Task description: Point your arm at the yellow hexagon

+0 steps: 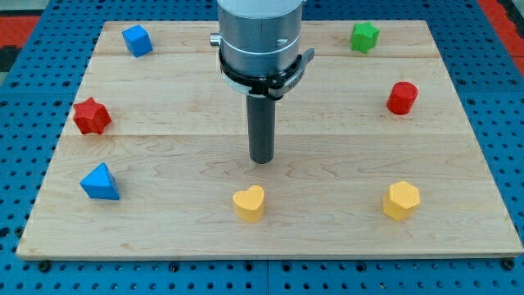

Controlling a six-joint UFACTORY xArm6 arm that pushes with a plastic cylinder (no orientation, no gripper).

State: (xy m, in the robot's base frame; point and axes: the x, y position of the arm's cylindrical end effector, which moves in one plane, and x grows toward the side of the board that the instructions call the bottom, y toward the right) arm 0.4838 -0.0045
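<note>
My tip (262,161) stands mid-worktop (180,139); the arm carries no claw, only the rod. The yellow hexagon (401,201) sits near the view's bottom right, well apart, to the right of and below my tip. The yellow heart (249,203) lies just below my tip, off that line. Red cylinder (402,97) sits above the hexagon. Path judged unobstructed.

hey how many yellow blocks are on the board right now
2. The yellow heart sits near the view's bottom centre, just below my tip. The yellow hexagon sits toward the view's bottom right. The arm's body covers part of the board at the top, so another could be hidden.
</note>
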